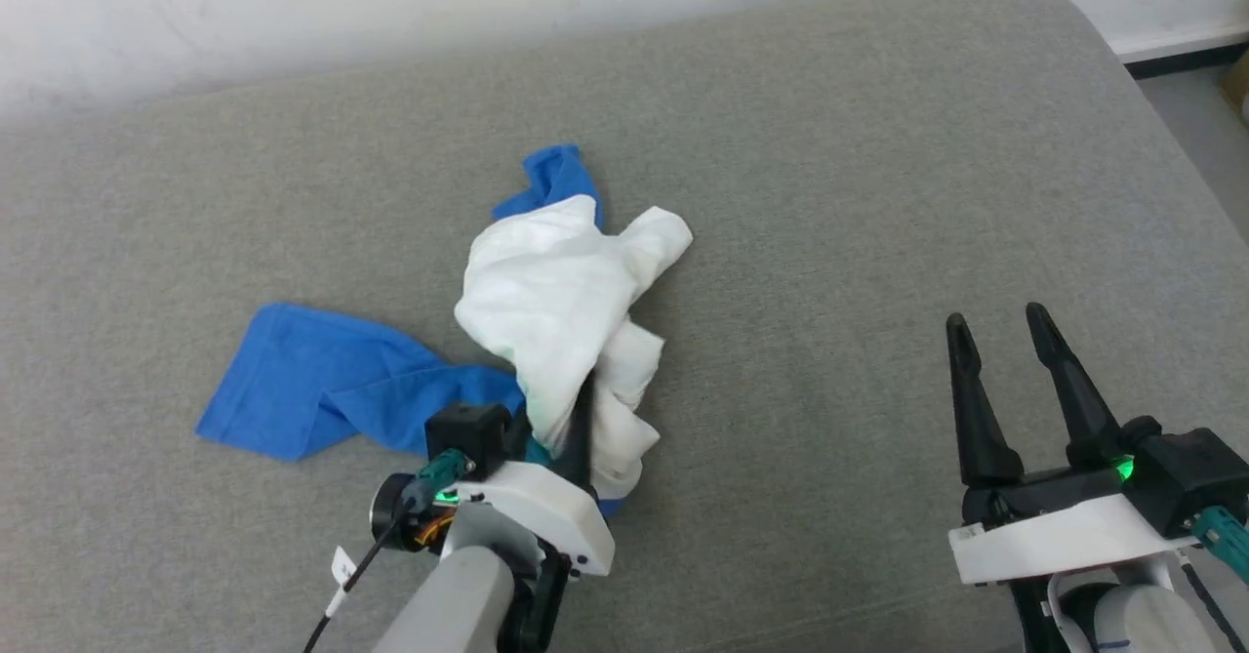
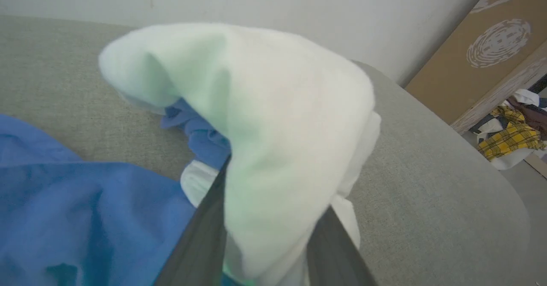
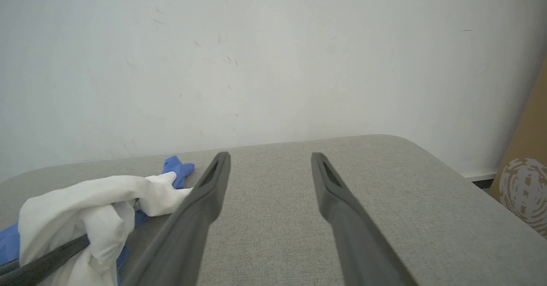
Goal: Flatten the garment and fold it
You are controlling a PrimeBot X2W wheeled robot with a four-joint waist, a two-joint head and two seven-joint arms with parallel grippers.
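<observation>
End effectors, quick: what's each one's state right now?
Left end effector: cannot tell; white fabric of the garment bunched between its jaws.
Right end effector: open, empty.

no readable text, labels or numbers

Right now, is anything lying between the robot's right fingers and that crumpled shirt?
No. The head view shows bare grey cushion between the open right fingers and the shirt, with nothing lying on that stretch.

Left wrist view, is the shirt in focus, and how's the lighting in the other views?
Left wrist view: the shirt is soft and blurred up close, with a green tint. Head view: even light, shirt sharp. Right wrist view: flat light, no glare.
</observation>
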